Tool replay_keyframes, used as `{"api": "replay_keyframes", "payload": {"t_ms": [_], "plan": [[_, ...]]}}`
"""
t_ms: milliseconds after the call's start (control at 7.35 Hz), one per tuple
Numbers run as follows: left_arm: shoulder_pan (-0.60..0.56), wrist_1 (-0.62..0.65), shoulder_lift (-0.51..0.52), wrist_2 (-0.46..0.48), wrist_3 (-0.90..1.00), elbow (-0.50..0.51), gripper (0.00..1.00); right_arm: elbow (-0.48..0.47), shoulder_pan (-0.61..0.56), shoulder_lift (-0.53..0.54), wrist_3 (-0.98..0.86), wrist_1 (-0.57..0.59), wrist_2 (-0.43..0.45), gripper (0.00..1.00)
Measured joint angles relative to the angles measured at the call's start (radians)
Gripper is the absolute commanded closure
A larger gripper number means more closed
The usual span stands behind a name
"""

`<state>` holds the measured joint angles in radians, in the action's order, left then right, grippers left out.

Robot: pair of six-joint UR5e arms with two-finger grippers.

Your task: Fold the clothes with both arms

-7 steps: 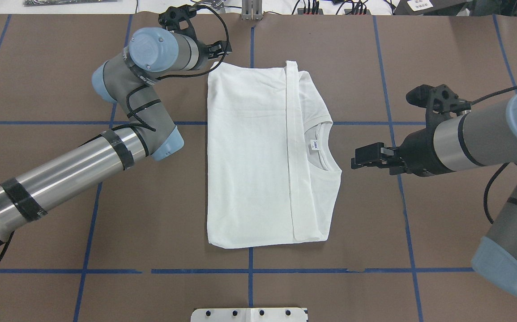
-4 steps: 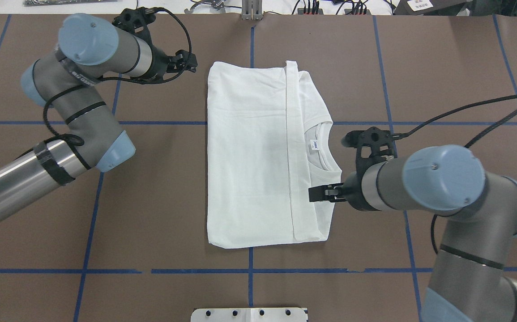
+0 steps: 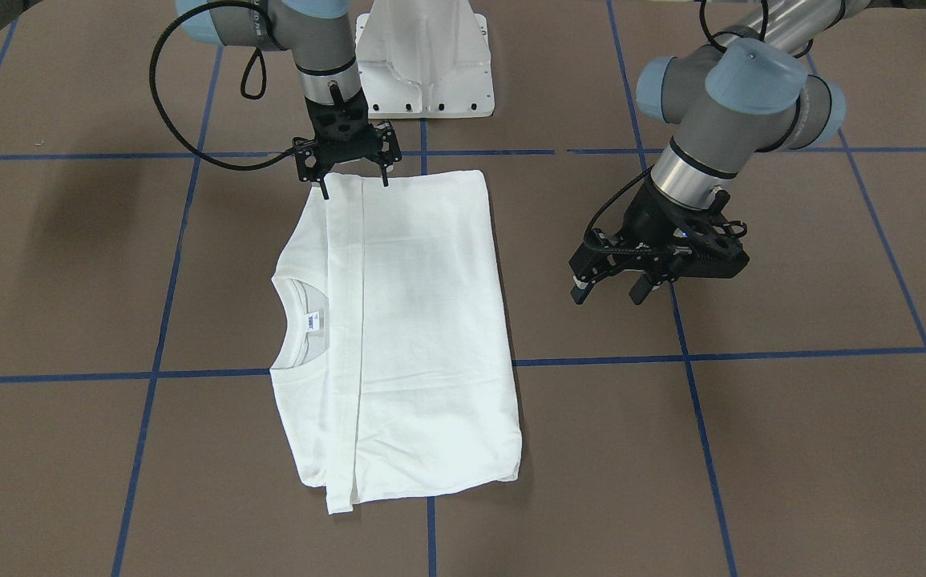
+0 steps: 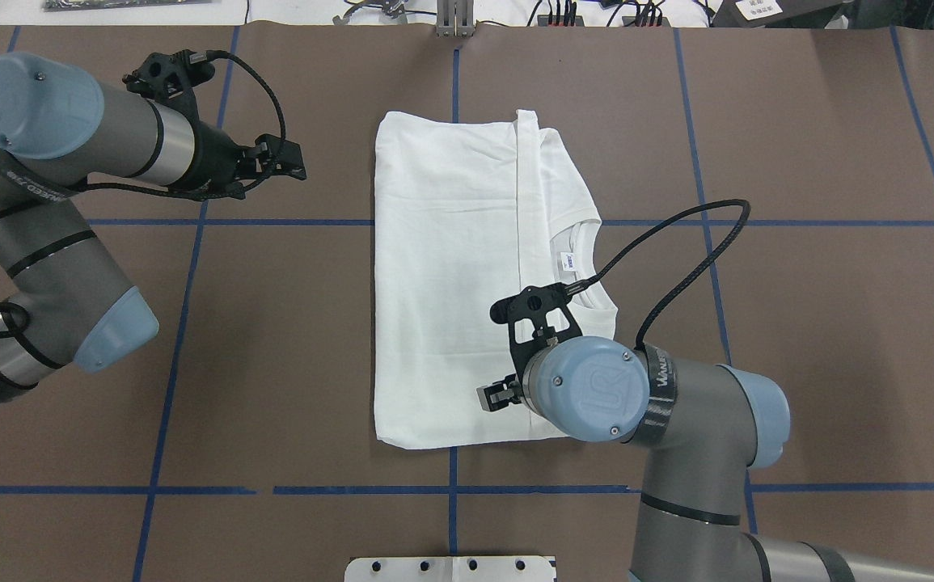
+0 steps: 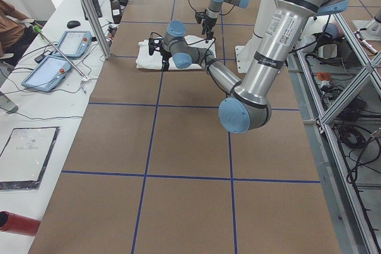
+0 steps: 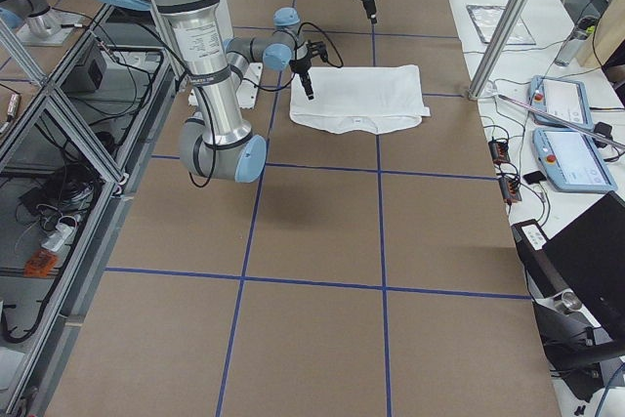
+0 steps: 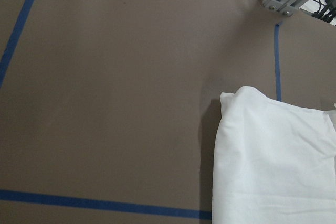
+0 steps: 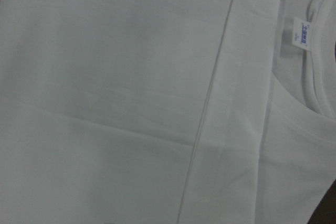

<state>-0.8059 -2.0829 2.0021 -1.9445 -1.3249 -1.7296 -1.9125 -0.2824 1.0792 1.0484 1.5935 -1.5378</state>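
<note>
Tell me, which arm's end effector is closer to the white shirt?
Right. The right end effector hangs at the edge of the shirt nearest the robot; the left end effector hangs beside the shirt over the table, apart.

Right arm (image 4: 588, 392) overhangs T-shirt (image 4: 450, 283); surrounding table (image 4: 272, 364) open.

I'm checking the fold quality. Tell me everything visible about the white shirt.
The white cotton-looking T-shirt lies flat on the brown table, folded into a lightly creased rectangle. A folded panel covers most of it, its straight hem running lengthwise; beside it the ribbed round collar and small label show. The open black right gripper stands over its robot-side edge; contact unclear.
</note>
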Motion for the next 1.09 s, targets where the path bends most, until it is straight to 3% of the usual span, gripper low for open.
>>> {"api": "replay_keyframes", "payload": {"t_ms": [1088], "plan": [[0.018,-0.002,-0.002,-0.002,-0.007,0.007,0.00,0.043,0.062,0.001,-0.114,0.099,0.061,0.00]]}}
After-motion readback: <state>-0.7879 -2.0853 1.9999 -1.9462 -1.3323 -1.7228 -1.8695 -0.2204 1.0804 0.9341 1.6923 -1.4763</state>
